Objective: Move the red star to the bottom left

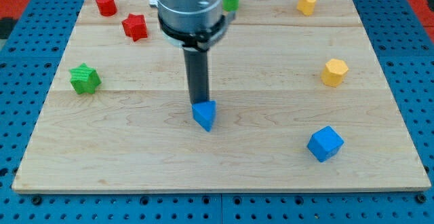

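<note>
**Tip at blue triangular block; red star at upper left**

My tip grips nothing, being a bare rod, and rests against the top edge of the blue triangular block near board centre. The red star lies well apart toward the view's top left, beside the red cylinder. The green star sits at the left edge of the wooden board.
</note>
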Available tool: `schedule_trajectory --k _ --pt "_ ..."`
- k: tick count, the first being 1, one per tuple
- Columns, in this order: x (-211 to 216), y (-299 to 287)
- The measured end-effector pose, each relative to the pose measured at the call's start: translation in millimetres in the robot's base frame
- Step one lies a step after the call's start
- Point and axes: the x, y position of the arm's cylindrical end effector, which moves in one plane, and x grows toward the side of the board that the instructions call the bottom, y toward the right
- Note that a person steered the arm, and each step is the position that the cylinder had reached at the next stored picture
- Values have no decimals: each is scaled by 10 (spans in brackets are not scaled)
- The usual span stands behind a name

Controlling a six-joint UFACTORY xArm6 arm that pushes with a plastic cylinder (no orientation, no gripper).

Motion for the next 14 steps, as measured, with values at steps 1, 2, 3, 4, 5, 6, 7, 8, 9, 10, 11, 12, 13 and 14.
schedule_trajectory --k 1,2,3,4,5,6,7,8,9,10,11,12,13,14 --pt "337 164" --pt "562 199" --pt "197 254" --pt "-643 289" --pt "-1449 123" --pt "-2117 -228" --pt "-2356 -610" --pt "-2280 -879" --pt "-2062 -997" --pt "-2062 -1371" --pt "-2117 -1736" --pt "-2026 -1974" --pt "-1897 -2174" --pt "-1768 -2330"
